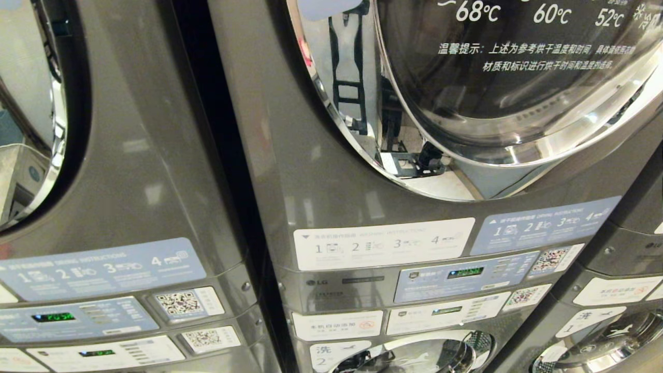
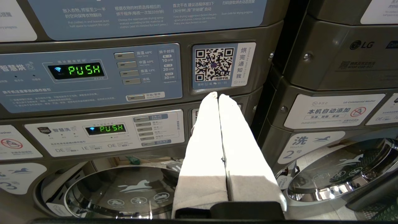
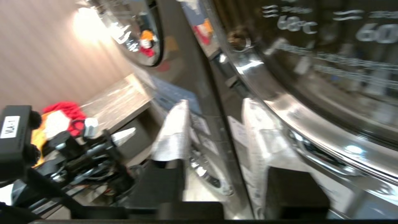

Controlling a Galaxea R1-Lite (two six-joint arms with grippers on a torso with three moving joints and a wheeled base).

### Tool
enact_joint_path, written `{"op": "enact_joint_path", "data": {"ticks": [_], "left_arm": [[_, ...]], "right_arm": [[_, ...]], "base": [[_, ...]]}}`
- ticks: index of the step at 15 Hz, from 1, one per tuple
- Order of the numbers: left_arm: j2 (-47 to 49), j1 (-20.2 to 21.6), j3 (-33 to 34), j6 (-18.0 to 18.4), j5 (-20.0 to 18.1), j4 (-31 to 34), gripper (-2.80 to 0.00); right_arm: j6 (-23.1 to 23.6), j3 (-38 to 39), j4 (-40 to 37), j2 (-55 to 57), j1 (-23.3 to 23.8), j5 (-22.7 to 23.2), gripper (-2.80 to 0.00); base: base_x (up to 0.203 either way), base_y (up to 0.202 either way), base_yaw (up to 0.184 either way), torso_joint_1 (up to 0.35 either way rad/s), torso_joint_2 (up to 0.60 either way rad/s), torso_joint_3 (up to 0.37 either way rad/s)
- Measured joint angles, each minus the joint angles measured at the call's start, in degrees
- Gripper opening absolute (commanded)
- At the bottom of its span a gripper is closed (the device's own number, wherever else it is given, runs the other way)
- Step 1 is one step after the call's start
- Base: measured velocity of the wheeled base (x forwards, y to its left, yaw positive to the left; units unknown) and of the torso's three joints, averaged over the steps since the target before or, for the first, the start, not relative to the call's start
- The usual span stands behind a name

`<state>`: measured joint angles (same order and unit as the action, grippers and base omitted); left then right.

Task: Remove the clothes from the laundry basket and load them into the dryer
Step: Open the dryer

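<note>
Grey metal everywhere, basically: the head view is filled with stacked LG laundry machines. The middle one has its big round dryer door [image 1: 518, 88] up top, glass printed with temperatures like 68°C and 60°C, chrome ring around it, and that door looks closed. Below it sit instruction stickers, QR codes and a control panel [image 1: 466, 277] with a green display. Neither arm shows in the head view.

The left gripper [image 2: 216, 96] hangs in front of the neighbouring machine's panels, white fingers pressed flat together with nothing between them, tips just below a QR code sticker [image 2: 214, 63]. Both displays there read PUSH [image 2: 85, 70].

The right gripper [image 3: 214, 104] is up near the dryer door's chrome rim, fingers parted with a clear gap, holding nothing. That view is pretty blurry.

Clothes and the laundry basket: there are what look like red and orange clothes at the left of the right wrist view, but I can't spot the basket in any view.
</note>
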<state>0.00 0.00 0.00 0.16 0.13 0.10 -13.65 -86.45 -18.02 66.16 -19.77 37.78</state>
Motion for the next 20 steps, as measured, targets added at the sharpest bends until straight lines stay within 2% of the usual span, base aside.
{"op": "enact_joint_path", "data": {"ticks": [3,5,10,13,15,18,20], "left_arm": [[0.0,0.0,0.0,0.0,0.0,0.0,-2.8],[0.0,0.0,0.0,0.0,0.0,0.0,-2.8],[0.0,0.0,0.0,0.0,0.0,0.0,-2.8],[0.0,0.0,0.0,0.0,0.0,0.0,-2.8],[0.0,0.0,0.0,0.0,0.0,0.0,-2.8],[0.0,0.0,0.0,0.0,0.0,0.0,-2.8],[0.0,0.0,0.0,0.0,0.0,0.0,-2.8]], "right_arm": [[0.3,-0.8,0.3,2.5,-6.4,0.3,0.0],[3.9,-0.4,1.0,3.7,-10.8,0.1,0.0],[24.0,7.6,9.1,5.8,-13.5,-1.9,0.0],[31.7,8.2,13.6,8.2,-13.7,-4.4,0.0],[32.7,7.1,17.0,10.3,-14.6,-6.0,0.0],[33.4,2.7,17.6,13.7,-19.2,-11.4,0.0],[34.9,-0.1,17.7,16.2,-21.1,-12.6,0.0]], "base": [[0.0,0.0,0.0,0.0,0.0,0.0],[0.0,0.0,0.0,0.0,0.0,0.0],[0.0,0.0,0.0,0.0,0.0,0.0],[0.0,0.0,0.0,0.0,0.0,0.0],[0.0,0.0,0.0,0.0,0.0,0.0],[0.0,0.0,0.0,0.0,0.0,0.0],[0.0,0.0,0.0,0.0,0.0,0.0]]}}
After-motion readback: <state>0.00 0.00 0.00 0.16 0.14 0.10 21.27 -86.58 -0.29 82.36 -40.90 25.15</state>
